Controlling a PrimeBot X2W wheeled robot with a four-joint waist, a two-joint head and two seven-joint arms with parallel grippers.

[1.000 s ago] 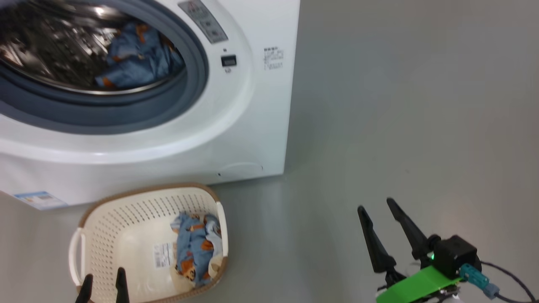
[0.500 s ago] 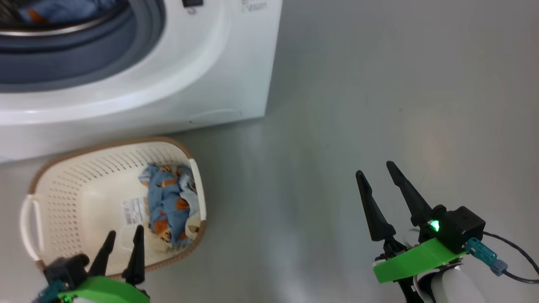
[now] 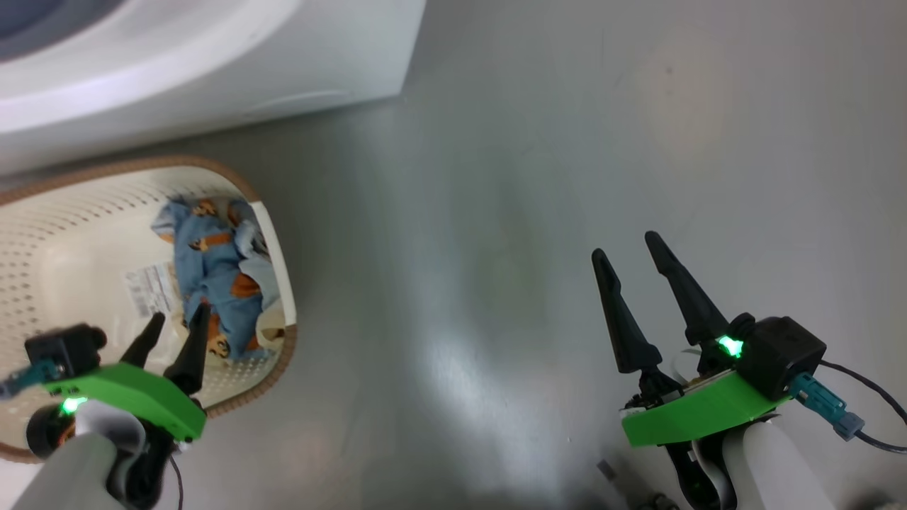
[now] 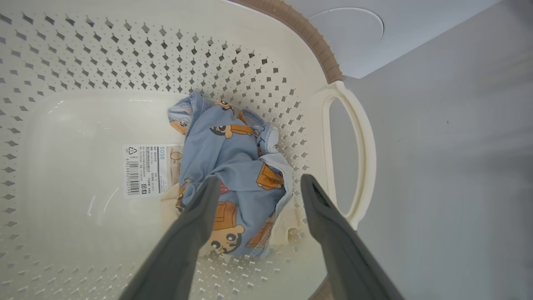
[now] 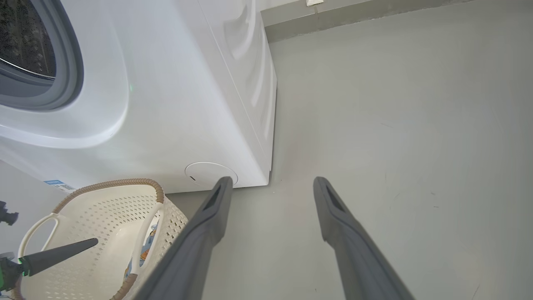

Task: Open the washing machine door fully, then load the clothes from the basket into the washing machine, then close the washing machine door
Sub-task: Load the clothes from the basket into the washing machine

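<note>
The cream basket [image 3: 273,234] stands on the floor in front of the white washing machine [image 3: 212,64]. A bundle of light-blue clothes [image 4: 233,166] with brown-and-orange cartoon figures lies at its right end, against the wall by a white handle [image 4: 362,146]. My left gripper [image 4: 259,179] is open well above that bundle, coming down towards it, its fingers not yet around it. My right gripper [image 3: 623,245] is open and empty over bare floor to the right. The drum opening [image 5: 25,41] with its grey ring stands uncovered. The washing machine door is out of view.
A barcode sticker [image 4: 145,168] lies on the basket's bottom. The round flap [image 5: 210,174] sits at the machine's lower corner, just behind the basket rim [image 5: 108,184]. Grey floor [image 3: 531,142] stretches right of the machine to a wall skirting [image 5: 354,12].
The head camera has tilted down, so the machine slid up partly out of the picture. My left gripper has advanced over the basket toward the clothes. The right gripper has stayed open.
</note>
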